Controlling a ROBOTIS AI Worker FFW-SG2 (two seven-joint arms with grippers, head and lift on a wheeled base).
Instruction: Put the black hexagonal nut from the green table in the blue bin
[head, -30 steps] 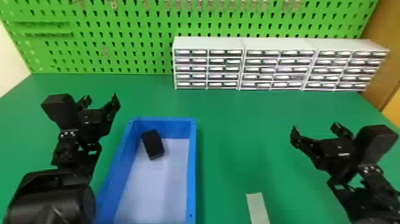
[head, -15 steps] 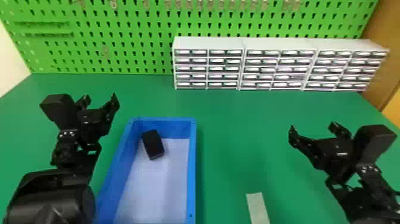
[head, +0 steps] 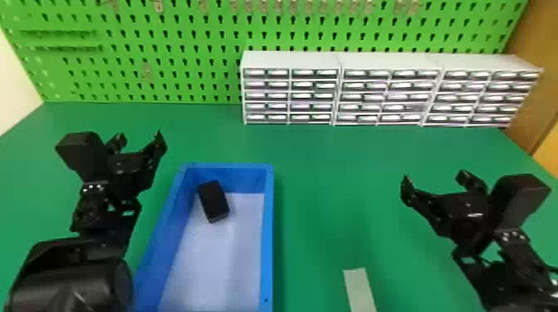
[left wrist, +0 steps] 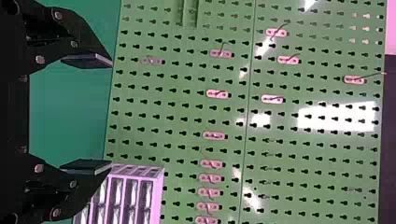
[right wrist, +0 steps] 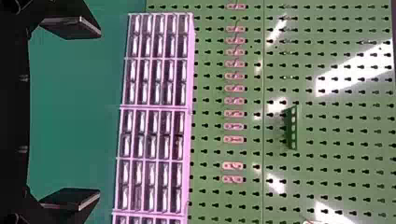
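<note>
"Green perforated pegboard [head: 199,45] stood beyond our black two-fingered left gripper [head: 139,136]. Why was our blue, rectangular, seemingly plastic bin [head: 269,232] to its right?"

"We judged that it suited an easy drop."

"And our nut?"

"Probably the black, blocky piece [head: 214,201] inside, though we couldn't confirm six sides. That gripper was partly open and our black right gripper [head: 434,176] spread wide, both empty, presumably because placing was finished."

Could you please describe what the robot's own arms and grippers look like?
Both the left arm and right arm are black. The left gripper and right gripper are black too, each with a boxy black housing beside it and angular fingers ending in flat, dark pads. Small round screws dot the fingers, and a row of pale dots marks each wrist.
</note>
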